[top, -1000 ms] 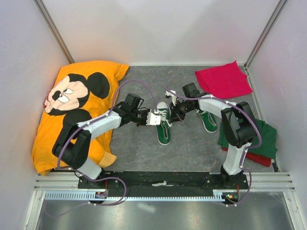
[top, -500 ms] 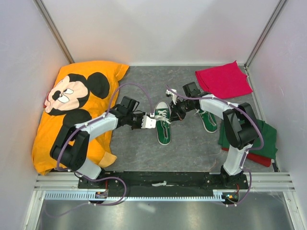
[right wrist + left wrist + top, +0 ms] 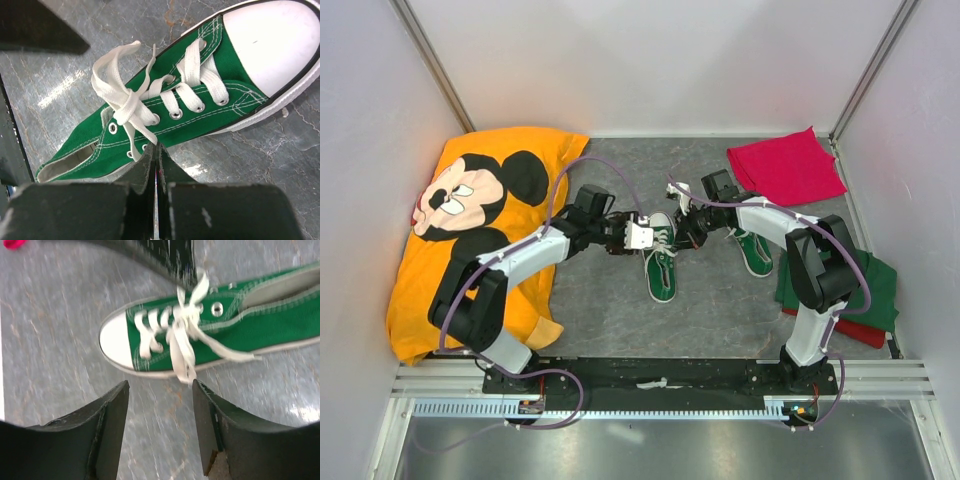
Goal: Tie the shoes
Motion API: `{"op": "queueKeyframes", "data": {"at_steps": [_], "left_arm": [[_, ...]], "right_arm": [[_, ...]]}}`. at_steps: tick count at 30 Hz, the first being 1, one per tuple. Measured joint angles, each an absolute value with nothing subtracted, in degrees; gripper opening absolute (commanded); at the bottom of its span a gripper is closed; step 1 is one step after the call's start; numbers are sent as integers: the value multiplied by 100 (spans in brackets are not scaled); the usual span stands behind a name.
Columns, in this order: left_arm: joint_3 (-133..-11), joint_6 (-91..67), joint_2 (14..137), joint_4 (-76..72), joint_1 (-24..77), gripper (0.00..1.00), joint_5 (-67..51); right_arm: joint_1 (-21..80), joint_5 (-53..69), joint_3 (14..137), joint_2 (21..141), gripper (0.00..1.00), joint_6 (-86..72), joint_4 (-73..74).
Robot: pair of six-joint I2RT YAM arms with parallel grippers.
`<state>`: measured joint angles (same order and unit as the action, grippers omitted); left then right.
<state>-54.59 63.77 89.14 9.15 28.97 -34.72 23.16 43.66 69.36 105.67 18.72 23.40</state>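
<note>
My left gripper (image 3: pixel 160 386): is half open, closing, empty, beside the near shoe (image 3: pixel 210 330) mid-table. Laces (image 3: pixel 182 340): loosely knotted; I should regrip a loop low. My right gripper (image 3: pixel 155 152): pinched closed by them. Second shoe (image 3: pixel 755 252): farther right

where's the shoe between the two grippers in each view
top external: the shoe is at the centre of the picture.
left wrist: upper half, toe cap pointing left.
right wrist: across the middle, toe cap upper right.
shared landmark: its white lace, knotted over the eyelets.
</note>
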Motion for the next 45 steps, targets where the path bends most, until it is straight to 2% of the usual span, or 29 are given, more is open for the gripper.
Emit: {"op": "queueKeyframes", "data": {"at_steps": [7, 8, 9, 10, 12, 13, 15, 27, 32, 34, 36, 37, 40, 45], "left_arm": [[-5610, 6372, 9334, 810, 3275, 59, -3551], [-5642, 6372, 9424, 805, 3312, 57, -3548], [-5682, 6370, 9515, 799, 3352, 52, -3546], [-5706, 6370, 9572, 799, 3365, 38, -3542], [-5778, 6364, 9686, 797, 3391, 24, -3505], [-5802, 6359, 9723, 784, 3395, 10, -3472], [-5833, 6348, 9749, 784, 3395, 2, -3430], [-5706, 6604, 9703, 1024, 3387, 2, -3301], [-5677, 6626, 9660, 1087, 3382, 22, -3262], [-5675, 6632, 9642, 1100, 3382, 24, -3225], [-5664, 6635, 9625, 1105, 3382, 23, -3192], [-5662, 6635, 9625, 1105, 3382, 14, -3183], [-5662, 6635, 9625, 1107, 3376, 2, -3159], [-5662, 6637, 9625, 1129, 3369, 2, -3153]], "right_arm": [[2314, 4335, 6934, 10503, 0, 1719, 2265], [2314, 4333, 6934, 10490, 0, 1710, 2263], [2314, 4324, 6934, 10473, 0, 1699, 2250], [2314, 4318, 6934, 10466, 0, 1684, 2244], [2314, 4309, 6934, 10451, 0, 1667, 2224], [2314, 4300, 6932, 10444, 0, 1667, 2224], [2314, 4270, 6910, 10429, 0, 1667, 2204], [2233, 3712, 6637, 10125, 0, 1669, 2139], [2200, 3605, 6484, 10005, 0, 1691, 2147], [2185, 3599, 6458, 9979, 0, 1699, 2147], [2167, 3605, 6453, 9972, 0, 1710, 2145], [2158, 3612, 6453, 9972, 0, 1710, 2145], [2152, 3614, 6453, 9972, 0, 1710, 2143], [2150, 3607, 6451, 9970, 0, 1715, 2143]]}}
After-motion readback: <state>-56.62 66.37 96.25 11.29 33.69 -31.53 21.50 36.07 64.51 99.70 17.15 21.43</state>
